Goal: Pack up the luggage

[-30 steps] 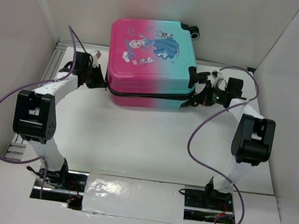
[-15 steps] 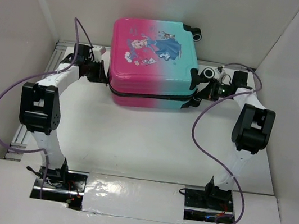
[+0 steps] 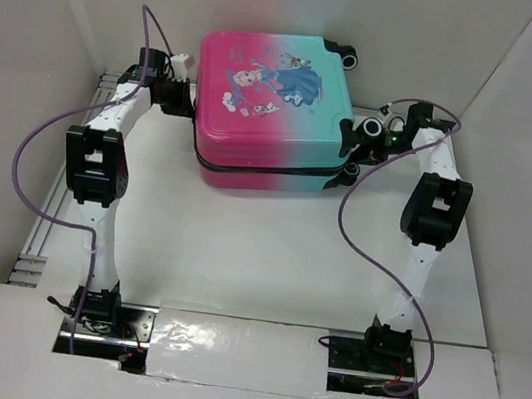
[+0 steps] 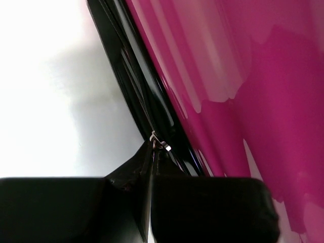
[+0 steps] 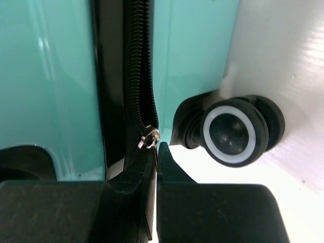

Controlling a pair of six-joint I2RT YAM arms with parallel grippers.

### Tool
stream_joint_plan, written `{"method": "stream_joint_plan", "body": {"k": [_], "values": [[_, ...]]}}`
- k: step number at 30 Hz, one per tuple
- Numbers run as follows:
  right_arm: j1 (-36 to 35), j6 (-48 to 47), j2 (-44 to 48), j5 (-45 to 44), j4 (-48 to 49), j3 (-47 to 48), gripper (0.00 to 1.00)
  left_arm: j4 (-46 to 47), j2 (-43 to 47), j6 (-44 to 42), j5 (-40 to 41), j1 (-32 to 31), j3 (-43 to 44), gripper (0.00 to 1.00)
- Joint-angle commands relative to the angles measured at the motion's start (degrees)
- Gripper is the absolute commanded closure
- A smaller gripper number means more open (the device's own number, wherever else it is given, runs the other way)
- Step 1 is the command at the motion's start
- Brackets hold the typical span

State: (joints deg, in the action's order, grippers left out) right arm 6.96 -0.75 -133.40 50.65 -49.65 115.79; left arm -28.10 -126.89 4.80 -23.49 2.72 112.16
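Luggage [image 3: 272,99]: lies flat on the far part of the tabletop [image 3: 238,246], cartoon side up, pink half to the left and teal half to the right, shells together.
Zipper band [image 5: 137,61]: black, runs round the side between the two shells; the teeth show in the right wrist view.
Pink-side zipper pull [image 4: 159,145]: small metal link on the band, right at the left arm's fingertips.
Teal-side zipper pull [image 5: 148,139]: metal link at the slider, just beside a black wheel [image 5: 233,130] with a white ring.
Left gripper [image 4: 152,152]: at the pink side wall, jaws pressed together, pinching the pink-side zipper pull.
Right gripper [image 5: 156,149]: at the teal side wall by the wheel, jaws pressed together, pinching the teal-side zipper pull.
Arms: both reach to the far end, one on each side of the luggage.
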Motion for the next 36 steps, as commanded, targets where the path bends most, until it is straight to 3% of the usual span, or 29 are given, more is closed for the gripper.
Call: {"method": "stream_joint_plan", "body": {"k": [1, 3, 6, 10, 14, 16, 20, 22, 26, 29, 30, 32, 36], "values": [[-1.33, -1.27, -9.58, -34.46, 34.27, 11.20, 1.00, 3.05, -3.18, -0.41, 11.34, 5.54, 5.96, 1.00], [-3.61, -0.22, -10.82, -41.11, 38.03, 14.01, 1.00, 3.05, -4.32, 0.73, 13.10, 5.54, 9.55, 1.00], [-4.41, 1.45, -10.82, -42.74, 42.51, 14.03, 1.00, 3.57, -5.82, 2.23, 15.22, 5.54, 12.01, 1.00], [-4.94, 5.93, -10.30, -39.07, 50.16, 12.09, 1.00, 3.58, -8.89, 4.61, 15.84, 5.54, 16.68, 1.00], [-6.25, 6.64, -14.50, -37.04, 52.10, 18.06, 1.00, 4.10, -11.54, 7.15, 11.73, 5.54, 19.59, 1.00], [-7.48, 4.45, -15.13, -37.37, 50.98, 20.61, 1.00, 4.63, -12.33, 7.68, 10.92, 5.54, 20.20, 1.00], [-9.94, -3.80, -12.42, -52.62, 52.01, 15.99, 1.00, 4.63, -12.33, 7.16, 10.92, 5.01, 18.36, 1.00], [-10.47, -10.30, -10.30, -56.09, 52.02, 15.08, 1.00, 4.63, -11.27, 7.16, 10.92, 5.01, 17.22, 1.00], [-8.29, -17.44, -7.58, -51.28, 51.22, 13.85, 1.00, 4.63, -8.81, 6.10, 10.30, 5.01, 13.71, 1.00], [-4.08, -12.90, -7.05, -39.36, 48.61, 15.60, 1.00, 3.76, -7.50, 3.30, 9.16, 4.49, 13.17, 1.00], [-2.93, -11.48, -7.05, -30.09, 47.46, 17.26, 1.00, 2.79, -7.49, 2.42, 9.16, 3.96, 13.17, 1.00], [-1.34, -7.62, -5.65, -24.31, 47.62, 15.71, 1.00, 1.39, -6.97, 0.40, 11.17, 3.43, 13.17, 1.00], [-2.22, -10.48, -0.72, -31.91, 51.58, 4.72, 1.00, -0.38, -5.83, -0.32, 13.46, 2.20, 12.04, 1.00]]}}
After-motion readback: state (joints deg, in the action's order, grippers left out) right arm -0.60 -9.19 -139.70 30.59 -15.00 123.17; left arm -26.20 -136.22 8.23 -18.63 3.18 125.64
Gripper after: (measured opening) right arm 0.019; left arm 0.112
